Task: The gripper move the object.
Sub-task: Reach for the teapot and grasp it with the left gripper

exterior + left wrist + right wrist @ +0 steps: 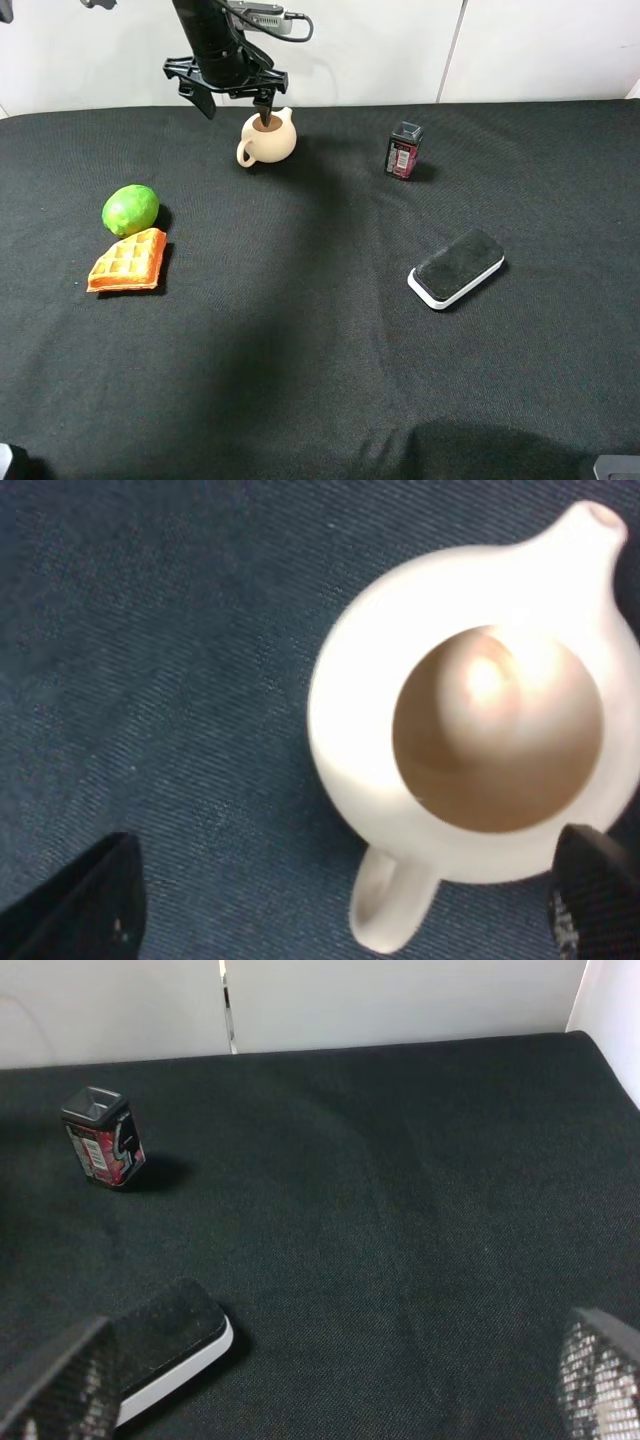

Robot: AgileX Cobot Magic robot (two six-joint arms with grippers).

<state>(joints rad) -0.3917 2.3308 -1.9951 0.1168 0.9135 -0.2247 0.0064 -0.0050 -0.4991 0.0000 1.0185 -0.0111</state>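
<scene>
Black cloth (300, 350); teapot (470, 740) beneath spread left pincer (235, 107); lime (130, 209) overhead only

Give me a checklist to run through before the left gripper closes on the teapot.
1. Left gripper open: ok, its fingers are spread wide in the wrist view.
2. Teapot upright with no lid: ok.
3. One finger inside the opening and the other outside the wall: cannot tell. The high view shows a tip at the opening, but the wrist view does not settle it.
4. Neighbours clear of the teapot: ok. The lime, waffle and small box all stand apart from it.
5. Right gripper out of the way: ok. It is open over the black cloth, by the eraser.
</scene>
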